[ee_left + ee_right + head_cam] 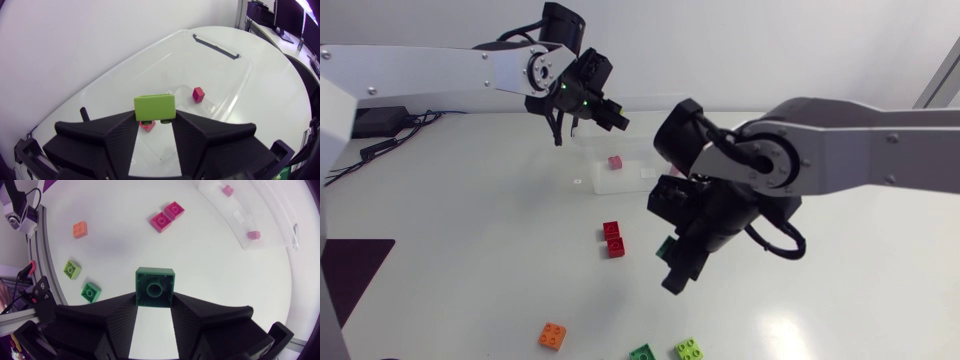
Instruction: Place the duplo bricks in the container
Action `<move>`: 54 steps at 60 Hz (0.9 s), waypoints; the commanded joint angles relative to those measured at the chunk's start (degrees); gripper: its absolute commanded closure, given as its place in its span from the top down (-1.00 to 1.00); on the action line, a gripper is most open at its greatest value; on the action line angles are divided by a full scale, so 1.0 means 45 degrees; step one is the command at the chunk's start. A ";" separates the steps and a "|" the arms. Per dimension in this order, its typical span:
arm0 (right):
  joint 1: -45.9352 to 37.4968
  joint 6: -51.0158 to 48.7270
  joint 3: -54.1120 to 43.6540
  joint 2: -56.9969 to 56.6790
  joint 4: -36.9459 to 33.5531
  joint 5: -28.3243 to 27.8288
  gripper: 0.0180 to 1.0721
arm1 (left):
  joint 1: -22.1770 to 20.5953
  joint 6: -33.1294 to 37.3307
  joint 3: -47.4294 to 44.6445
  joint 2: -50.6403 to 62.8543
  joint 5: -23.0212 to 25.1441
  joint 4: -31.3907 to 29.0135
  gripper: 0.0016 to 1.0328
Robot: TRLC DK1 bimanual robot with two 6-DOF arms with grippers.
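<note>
My left gripper (608, 112) hangs above the clear plastic container (605, 180) at the back of the table. In the left wrist view its fingers hold a light green brick (155, 107) from both sides over the container (235, 92), where two pink bricks (198, 93) lie. My right gripper (673, 264) is above the table's middle, shut on a dark green brick (155, 286) (664, 246). Loose on the table are two red bricks, an orange brick (553, 335), a green brick (642, 352) and a light green brick (689, 349).
In the right wrist view the red pair (167, 216) lies ahead of the gripper, with the orange (80, 228), light green (72, 268) and green (91, 291) bricks off to one side near the table edge. My right arm's bulk covers part of the container.
</note>
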 commanded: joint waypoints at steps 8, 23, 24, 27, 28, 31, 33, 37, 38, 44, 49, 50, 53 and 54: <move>-0.0807 0.0156 0.2134 0.0340 -0.0346 0.0044 -0.28 | 0.0279 -0.0418 0.0930 0.0545 -0.0183 -0.0180 0.84; -0.1998 0.0136 0.4810 0.1668 -0.0326 -0.0054 -0.27 | 0.0299 -0.0262 -0.2097 -0.2893 -0.0203 0.0093 0.90; -0.2076 0.0136 0.4966 0.1785 -0.0307 -0.0054 -0.27 | 0.0279 -0.0223 -0.2351 -0.3186 -0.0203 0.0074 0.90; -0.2291 0.0136 0.5396 0.2098 -0.0248 -0.0054 -0.27 | 0.0299 -0.0106 -0.3172 -0.4123 -0.0183 0.0074 0.90; -0.2330 0.0136 0.5493 0.2176 -0.0228 -0.0054 -0.27 | 0.0299 -0.0067 -0.3289 -0.4240 -0.0183 0.0034 0.90; -0.2525 0.0156 0.5982 0.2586 -0.0072 -0.0073 -0.27 | 0.0201 0.0168 -0.4285 -0.5217 -0.0203 -0.0454 0.90; -0.2623 0.0175 0.6235 0.2782 -0.0033 -0.0073 -0.27 | 0.0103 0.0363 -0.4968 -0.5803 -0.0203 -0.0825 0.90; -0.2818 0.0195 0.6763 0.3192 0.0104 -0.0073 -0.27 | -0.0053 0.0637 -0.6043 -0.6682 -0.0281 -0.1196 0.90; -0.2857 0.0195 0.6880 0.3289 0.0143 -0.0054 -0.27 | -0.0112 0.0715 -0.6316 -0.6858 -0.0379 -0.1274 0.90; -0.3189 0.0292 0.7720 0.3934 0.0260 -0.0073 -0.27 | -0.0326 0.0988 -0.7742 -0.7912 -0.0515 -0.2134 0.89; -0.3346 0.0351 0.8286 0.4344 0.0338 -0.0054 -0.27 | -0.0483 0.1262 -0.8992 -0.8635 -0.0515 -0.2583 0.86; -0.3365 0.0351 0.8384 0.4422 0.0358 -0.0054 -0.27 | -0.0522 0.1281 -0.9207 -0.8713 -0.0515 -0.2641 0.86; -0.3463 0.0371 0.8677 0.4676 0.0475 -0.0034 -0.27 | -0.0658 0.1476 -1.0027 -0.8986 -0.0515 -0.2759 0.86; -0.3482 0.0371 0.8755 0.4735 0.0475 -0.0034 -0.27 | -0.0658 0.1515 -1.0203 -0.9025 -0.0515 -0.2798 0.86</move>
